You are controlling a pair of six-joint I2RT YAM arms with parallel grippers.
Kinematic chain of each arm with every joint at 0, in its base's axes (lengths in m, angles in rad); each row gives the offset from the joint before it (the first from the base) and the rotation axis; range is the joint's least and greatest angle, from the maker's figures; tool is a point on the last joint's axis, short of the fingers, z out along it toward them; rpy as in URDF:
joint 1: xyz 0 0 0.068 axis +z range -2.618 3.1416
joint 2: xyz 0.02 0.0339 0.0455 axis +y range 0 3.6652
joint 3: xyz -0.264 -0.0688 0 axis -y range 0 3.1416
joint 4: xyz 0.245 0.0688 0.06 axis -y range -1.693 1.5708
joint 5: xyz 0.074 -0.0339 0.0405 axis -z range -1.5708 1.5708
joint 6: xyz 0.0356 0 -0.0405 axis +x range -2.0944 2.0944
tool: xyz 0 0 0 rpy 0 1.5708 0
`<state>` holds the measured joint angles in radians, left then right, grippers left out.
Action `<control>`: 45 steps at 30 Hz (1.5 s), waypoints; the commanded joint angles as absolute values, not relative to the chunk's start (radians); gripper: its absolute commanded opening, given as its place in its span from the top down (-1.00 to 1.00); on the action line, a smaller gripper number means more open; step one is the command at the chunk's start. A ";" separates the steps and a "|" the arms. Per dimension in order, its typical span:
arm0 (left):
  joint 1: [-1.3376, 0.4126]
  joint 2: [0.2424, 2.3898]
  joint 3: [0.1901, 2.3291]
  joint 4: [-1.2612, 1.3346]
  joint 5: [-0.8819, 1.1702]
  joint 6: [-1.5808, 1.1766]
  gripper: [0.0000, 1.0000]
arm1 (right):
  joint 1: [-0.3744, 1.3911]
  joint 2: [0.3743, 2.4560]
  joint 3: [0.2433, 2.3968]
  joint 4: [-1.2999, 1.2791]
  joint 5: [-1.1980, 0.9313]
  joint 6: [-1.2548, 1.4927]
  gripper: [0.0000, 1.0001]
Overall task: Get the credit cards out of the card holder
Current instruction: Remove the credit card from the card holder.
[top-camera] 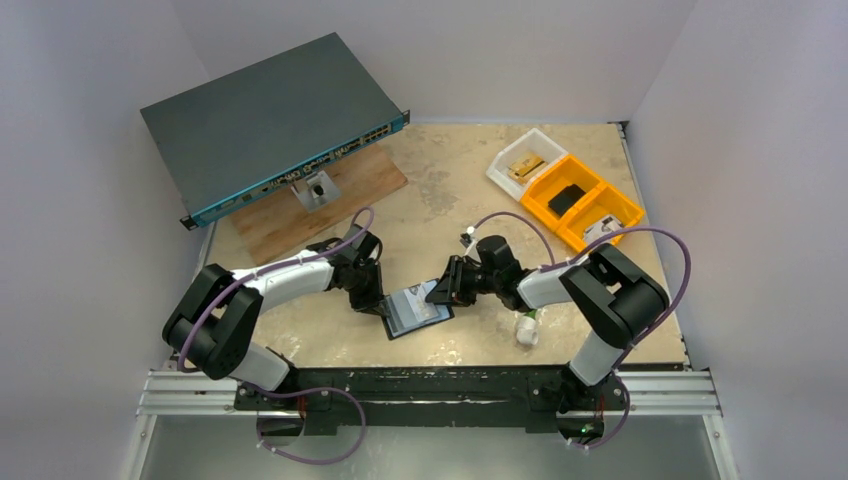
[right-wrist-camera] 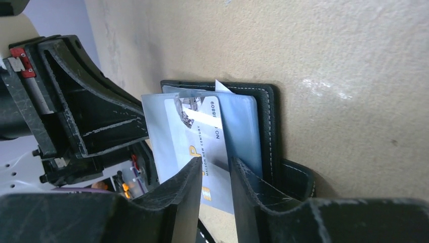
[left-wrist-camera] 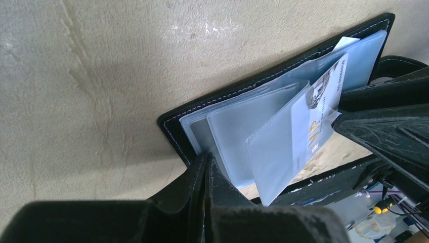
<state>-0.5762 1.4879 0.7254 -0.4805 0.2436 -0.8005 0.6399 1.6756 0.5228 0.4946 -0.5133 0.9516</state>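
Left gripper [left-wrist-camera: 206, 169] pinched tight on near edge of open card holder [left-wrist-camera: 227, 97]. Right gripper [right-wrist-camera: 216, 169] narrowly parted, credit card [right-wrist-camera: 200, 136] between fingers; actual clamp: none.

card holder [top-camera: 418, 310]: on table [top-camera: 450, 180], near-centre | switch [top-camera: 270, 120]: behind-left | bins [top-camera: 548, 180]: behind-right

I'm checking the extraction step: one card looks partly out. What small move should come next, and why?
Probably closing the right gripper on the credit card, then a short pull straight away from the card holder. Its fingers are still parted around the credit card, which juts from its clear sleeve, while the left gripper clamps the holder's opposite edge, so the holder should stay put.
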 commanded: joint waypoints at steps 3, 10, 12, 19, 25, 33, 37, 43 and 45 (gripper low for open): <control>-0.571 1.523 0.695 -0.549 0.126 -0.764 1.00 | 0.639 1.724 0.525 0.526 -0.556 0.935 0.39; -0.573 1.465 0.701 -0.562 0.132 -0.765 1.00 | 0.639 1.725 0.537 0.476 -0.531 0.914 0.40; -0.572 1.424 0.715 -0.582 0.133 -0.755 1.00 | 0.640 1.726 0.537 0.475 -0.527 0.914 0.40; -0.575 1.283 0.792 -0.656 0.162 -0.719 0.82 | 0.639 1.742 0.538 0.472 -0.526 0.912 0.42; -0.604 1.303 0.836 -0.598 0.223 -0.715 0.81 | 0.640 1.744 0.543 0.462 -0.522 0.907 0.43; -0.633 1.467 0.835 -0.453 0.275 -0.739 0.92 | 0.639 1.741 0.543 0.453 -0.521 0.903 0.41; -0.633 1.534 0.826 -0.425 0.267 -0.747 0.99 | 0.639 1.745 0.545 0.450 -0.532 0.896 0.35; -0.634 1.603 0.831 -0.487 0.210 -0.769 1.00 | 0.639 1.748 0.545 0.444 -0.540 0.888 0.30; -0.634 1.611 0.829 -0.495 0.200 -0.774 1.00 | 0.639 1.751 0.546 0.445 -0.542 0.887 0.30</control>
<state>-0.6296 1.5787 0.8295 -0.4728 0.2546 -0.7605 0.6384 1.7157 0.5438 0.5259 -0.5766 0.9371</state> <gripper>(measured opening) 0.003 0.346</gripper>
